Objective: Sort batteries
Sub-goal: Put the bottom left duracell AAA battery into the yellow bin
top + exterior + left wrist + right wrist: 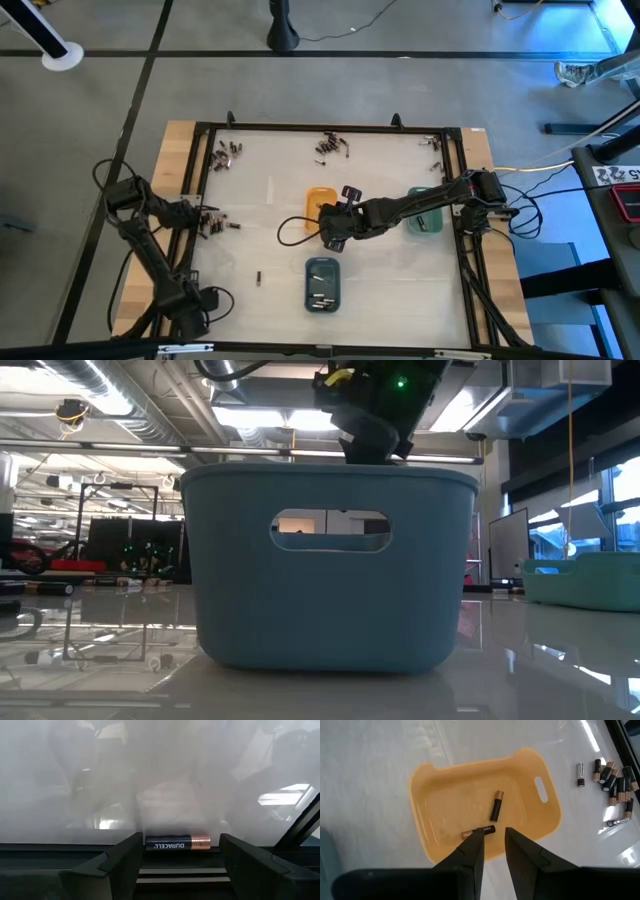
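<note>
High view: the right gripper [335, 232] hovers over the orange tray [320, 197]; the left gripper [205, 218] sits at the desk's left edge.

Left wrist view: spread fingers flank 1 battery [177, 842], lying crosswise between them.

Right wrist view: narrowed, empty fingers hang above 2 batteries [496, 806] in the tray.

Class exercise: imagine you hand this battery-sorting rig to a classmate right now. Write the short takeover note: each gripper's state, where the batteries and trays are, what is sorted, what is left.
Left gripper: open, at the table's left edge, a battery lying between its fingers, not gripped.
Right gripper: over the orange tray, fingers close together, holding nothing.
Sorted: two batteries in the orange tray, a few in the blue tray. The green tray is partly hidden by the right arm.
Left: loose groups at the far left, far middle and far right, a group by the left arm's base, one single.
</note>
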Controlling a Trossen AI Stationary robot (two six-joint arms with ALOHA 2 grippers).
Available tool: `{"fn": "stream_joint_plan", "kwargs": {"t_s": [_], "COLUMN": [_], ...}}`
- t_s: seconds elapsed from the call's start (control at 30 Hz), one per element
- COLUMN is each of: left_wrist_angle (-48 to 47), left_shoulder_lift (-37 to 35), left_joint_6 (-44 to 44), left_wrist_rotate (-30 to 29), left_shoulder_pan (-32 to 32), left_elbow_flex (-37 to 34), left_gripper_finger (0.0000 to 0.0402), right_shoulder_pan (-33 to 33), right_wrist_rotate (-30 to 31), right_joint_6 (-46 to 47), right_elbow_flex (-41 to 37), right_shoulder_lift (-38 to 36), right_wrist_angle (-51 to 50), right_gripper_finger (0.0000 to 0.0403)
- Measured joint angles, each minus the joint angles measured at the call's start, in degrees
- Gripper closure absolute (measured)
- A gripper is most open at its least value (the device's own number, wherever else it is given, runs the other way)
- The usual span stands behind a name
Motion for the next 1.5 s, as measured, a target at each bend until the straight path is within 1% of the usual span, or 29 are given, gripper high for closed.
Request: {"fn": "stream_joint_plan", "kwargs": {"t_s": [0.27,0.6,0.8,0.9,1.07,1.2,1.37,1.5], "left_wrist_angle": [-0.2,-2.6,-2.8,-3.1,-3.6,-3.6,-4.6,-6.6], "left_shoulder_lift": [2.1,2.4,2.4,2.5,2.5,2.5,2.0,0.4], "left_joint_6": [-2.1,0.3,-0.1,-0.2,-0.7,-1.6,-0.4,0.5], "left_wrist_rotate": [0.1,1.8,2.7,3.0,3.5,3.9,3.7,3.3], "left_shoulder_pan": [-1.2,-2.8,-3.1,-3.1,-3.1,-2.6,-0.1,2.3], "left_elbow_flex": [0.3,0.3,0.3,0.3,0.2,0.2,1.1,1.5], "left_gripper_finger": [0.0149,0.0149,0.0150,0.0169,0.0232,0.0236,0.0237,0.0259], "right_shoulder_pan": [0.0,0.0,0.0,0.0,0.0,0.0,0.0,0.0], "right_wrist_rotate": [0.0,0.0,0.0,0.0,0.0,0.0,0.0,0.0], "right_joint_6": [0.0,0.2,0.2,0.2,0.2,0.2,0.2,0.2], "right_elbow_flex": [0.0,0.0,0.0,0.0,0.0,0.0,0.0,0.0], "right_shoulder_lift": [0.0,0.0,0.0,0.0,0.0,0.0,0.0,0.0], "right_wrist_angle": [0.0,-0.2,-0.2,-0.2,-0.2,-0.2,-0.2,-0.2], "right_gripper_finger": [0.0323,0.0323,0.0323,0.0323,0.0323,0.0323,0.0323,0.0323]}}
